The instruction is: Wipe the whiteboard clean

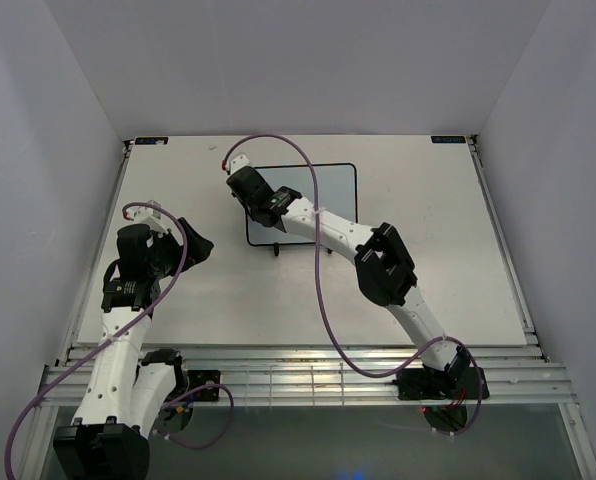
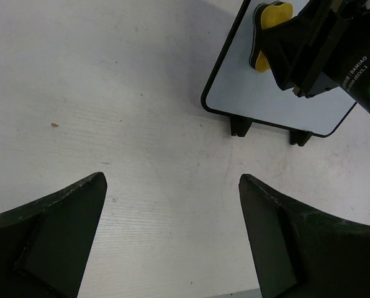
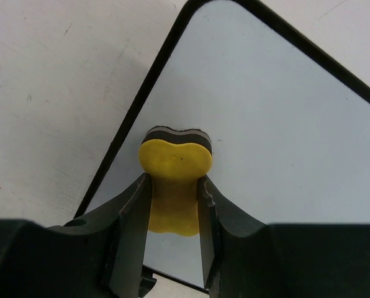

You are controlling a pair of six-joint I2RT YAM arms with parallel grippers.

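The whiteboard [image 1: 323, 190] lies at the table's middle back, white with a thin black rim, no writing visible. It also shows in the left wrist view [image 2: 266, 99] and the right wrist view [image 3: 284, 124]. My right gripper [image 1: 250, 185] is shut on the yellow eraser [image 3: 174, 180], whose dark felt side rests on the board near its left edge. The eraser also shows in the left wrist view [image 2: 269, 25]. My left gripper [image 1: 196, 245] is open and empty over bare table, left of the board; its fingers [image 2: 61, 230] frame only table.
The board's black stand feet [image 2: 239, 126] stick out at its near edge. Grey walls enclose the table on three sides. A metal rail [image 1: 308, 365] runs along the near edge. Purple cables loop over both arms.
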